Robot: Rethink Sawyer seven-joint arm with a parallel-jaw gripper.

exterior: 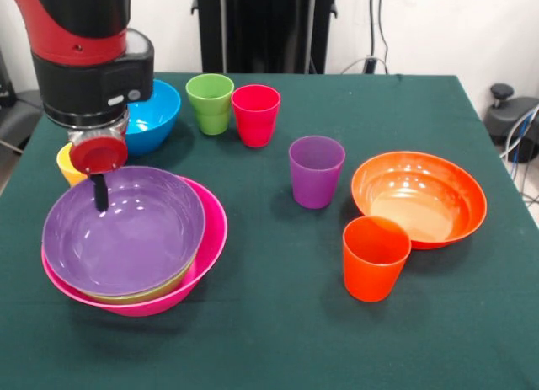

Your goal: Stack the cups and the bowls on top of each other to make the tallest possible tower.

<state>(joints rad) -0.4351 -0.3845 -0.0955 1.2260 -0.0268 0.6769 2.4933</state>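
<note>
Front view | pincer point(100, 192) seen at upper left over the purple bowl's point(122, 232) far rim, whether apart or together cannot be told | purple bowl nested in green bowl point(147, 292) and pink bowl point(202, 247), lower left | blue bowl point(160, 112), green cup point(210, 104), red cup point(255, 114) ranged along top | yellow cup point(67, 164) half hidden behind arm | purple cup point(316, 171) at centre | orange bowl point(418, 198) at right, orange cup point(375, 257) just below it on the tabletop point(278, 339)

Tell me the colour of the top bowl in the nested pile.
Purple; the top bowl sits inside the pink bowl, shown best in the front view.
</note>
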